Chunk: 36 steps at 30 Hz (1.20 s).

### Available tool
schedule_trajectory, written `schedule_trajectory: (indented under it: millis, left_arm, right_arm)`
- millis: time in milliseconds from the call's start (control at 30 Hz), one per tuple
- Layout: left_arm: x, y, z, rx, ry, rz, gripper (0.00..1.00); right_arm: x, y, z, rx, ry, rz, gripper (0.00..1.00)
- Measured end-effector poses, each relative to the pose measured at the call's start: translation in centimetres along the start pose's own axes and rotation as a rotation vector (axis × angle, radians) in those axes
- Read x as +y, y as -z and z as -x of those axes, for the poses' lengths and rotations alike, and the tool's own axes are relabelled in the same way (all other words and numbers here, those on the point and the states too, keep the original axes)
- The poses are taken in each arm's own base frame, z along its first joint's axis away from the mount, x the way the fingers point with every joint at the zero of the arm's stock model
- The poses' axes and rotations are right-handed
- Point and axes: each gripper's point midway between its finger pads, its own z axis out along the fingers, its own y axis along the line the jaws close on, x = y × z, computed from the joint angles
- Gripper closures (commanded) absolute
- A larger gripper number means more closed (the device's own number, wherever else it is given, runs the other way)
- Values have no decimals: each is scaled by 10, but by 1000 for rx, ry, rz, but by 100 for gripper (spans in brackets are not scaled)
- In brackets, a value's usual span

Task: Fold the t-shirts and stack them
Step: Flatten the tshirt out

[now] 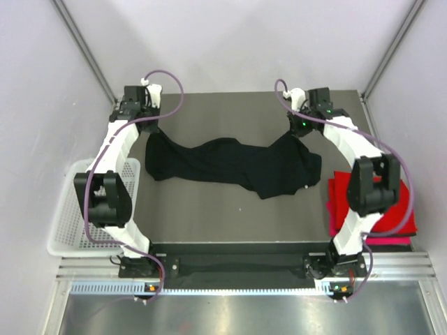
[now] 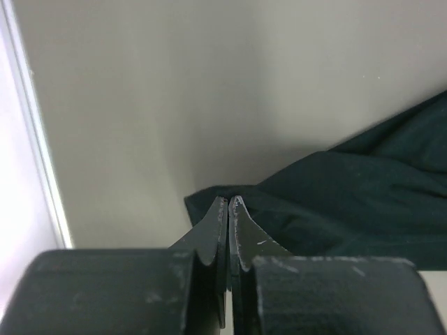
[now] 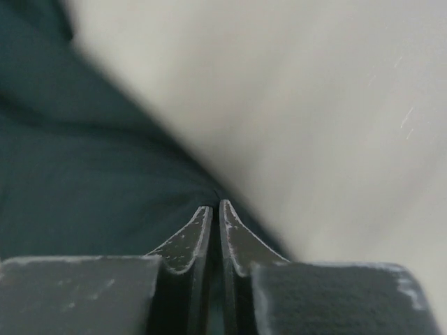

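Matt black cloth t-shirt (image 1: pixel 237 166)

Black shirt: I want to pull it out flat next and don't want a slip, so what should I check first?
1. Left end effector shut on a corner of the black shirt: ok.
2. Right end effector shut on the shirt's edge: ok.
3. How deep the cloth sits between each pair of fingers: cannot tell.
4. Black shirt lying flat: not ok, it is bunched and narrowed in the middle.
5. Folded red shirt apart from the black one: ok, though close.
6. Basket apart from the black shirt: ok.
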Motion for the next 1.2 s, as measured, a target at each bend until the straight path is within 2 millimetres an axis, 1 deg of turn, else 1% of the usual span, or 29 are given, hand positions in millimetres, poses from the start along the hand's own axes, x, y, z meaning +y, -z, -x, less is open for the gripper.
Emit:
schedule_trajectory:
  millis: [33,67,133,167,233,267,333,367,400,500,600,700,833,900,967,1067,1200]
  left_arm:
    - [-1,-4,-2,9,7,-3,100]
    - [-1,-7,-2,12,13,-5,100]
    - [-1,-6,3,-1,19,-3,100]
    - [0,-4,8,-16,20,0,100]
    - [0,0,14,-41,20,3,100]
    - [0,5,16,-59,19,3,100]
    - [-1,11,15,-69,19,-1,100]
    - [-2,15,14,-73,19,-4,100]
    - [-4,20,12,-76,19,-7,100]
    - [-8,32,8,-92,24,-19,100]
    - [-11,40,3,-105,34,-26,100]
    - [-14,45,-6,-103,41,-31,100]
    - [-16,46,-13,-93,41,-37,100]
    - [-17,46,-16,-87,42,-38,100]
    - [-17,46,-18,-86,42,-39,100]
    - [-18,47,-19,-87,42,-41,100]
    - [-18,49,-18,-92,42,-41,100]
  right_arm:
    - [-7,-11,6,9,-4,-7,79]
    - [-14,-20,13,10,-5,-16,68]
    - [-29,-31,32,-12,-6,-56,62]
    - [-33,-32,37,-20,-4,-71,61]
    - [-37,-28,38,-30,-7,-98,60]
    - [-35,-22,35,-33,-7,-106,58]
    - [-27,-8,21,-22,-6,-109,59]
    - [-19,5,11,-10,-2,-105,62]
    - [-12,17,1,1,5,-98,62]
    - [11,54,-16,21,39,-61,62]
    - [20,69,-26,34,55,-41,57]
    - [26,70,-43,93,49,-11,56]
    - [33,49,-79,233,4,57,56]
    - [35,40,-95,292,-14,76,56]
    - [36,36,-107,338,-26,84,56]
    - [35,34,-116,374,-33,81,56]
    - [32,34,-118,387,-31,64,56]
